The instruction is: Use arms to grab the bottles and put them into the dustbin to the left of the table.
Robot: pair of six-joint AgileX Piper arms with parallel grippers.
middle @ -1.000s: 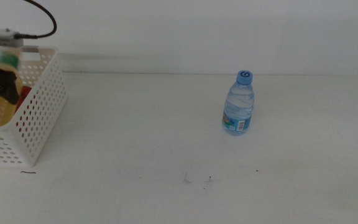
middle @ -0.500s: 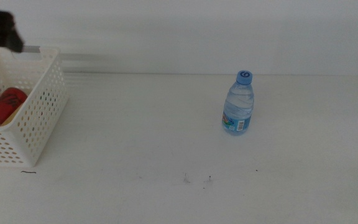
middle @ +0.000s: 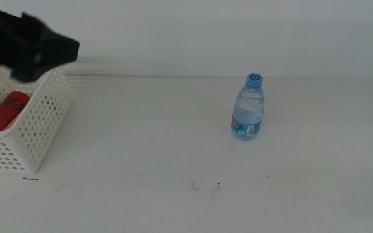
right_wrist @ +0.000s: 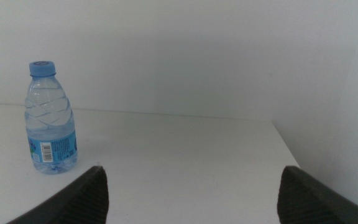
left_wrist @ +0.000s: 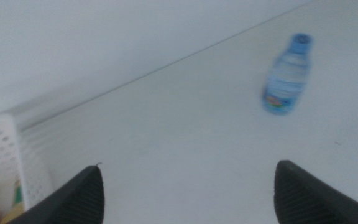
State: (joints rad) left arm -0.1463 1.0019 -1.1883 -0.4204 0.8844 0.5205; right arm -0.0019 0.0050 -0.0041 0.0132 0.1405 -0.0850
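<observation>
Middle view: high, facing forward and down over bench (middle: 173, 142); both wrist views: left high, right lower, between own jaws, sharing the water bottle (middle: 248, 108) (left_wrist: 286, 74) (right_wrist: 50, 118).

The white table (middle: 147, 142) carries a perforated white dustbin (middle: 34, 123) at its 9 o'clock edge. A clear water bottle (middle: 248, 108) with a blue cap stands upright toward 2 o'clock, well apart from it.

left gripper (middle: 28, 48): black, blocky, blurred | right gripper (right_wrist: 191, 193): dark wedge-shaped jaws
</observation>
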